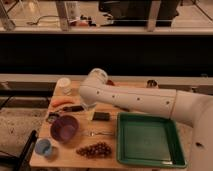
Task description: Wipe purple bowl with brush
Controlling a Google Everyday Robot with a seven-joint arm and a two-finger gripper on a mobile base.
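The purple bowl (pixel 64 128) sits upright at the front left of the wooden table (pixel 112 161). The brush (pixel 73 108), slim and dark, lies on the table just behind the bowl, next to an orange carrot-like piece (pixel 62 101). My white arm reaches in from the right, and its bend (pixel 96 80) hangs over the table's middle. My gripper (pixel 89 108) is mostly hidden under the arm. It points down just right of the brush's end and behind the bowl.
A green tray (pixel 123 150) fills the table's right side. A black block (pixel 100 116), a fork (pixel 100 133), grapes (pixel 94 149), a small blue cup (pixel 43 147), a white jar (pixel 63 85) and a small can (pixel 151 83) are also on the table.
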